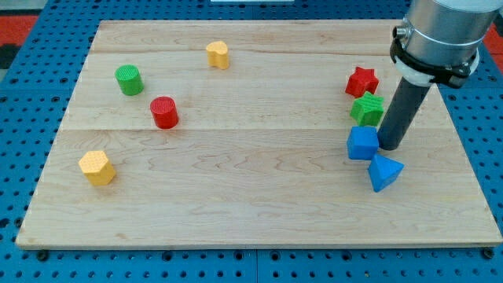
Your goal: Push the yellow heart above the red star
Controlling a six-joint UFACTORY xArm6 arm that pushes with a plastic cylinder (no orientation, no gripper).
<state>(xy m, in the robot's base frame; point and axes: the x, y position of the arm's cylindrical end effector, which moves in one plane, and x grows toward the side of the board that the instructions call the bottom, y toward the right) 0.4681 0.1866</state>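
The yellow heart (218, 54) lies near the view's top, left of centre. The red star (361, 82) lies far to its right, near the board's right side. My tip (389, 147) is the lower end of the dark rod. It rests just right of the blue cube (362, 143), below and right of the green star (367, 108), and above the blue triangle (384, 171). It is far from the yellow heart.
A green cylinder (129, 79) and a red cylinder (164, 112) stand at the left. A yellow hexagon (97, 167) lies at the lower left. The wooden board (251, 196) sits on a blue pegboard surface.
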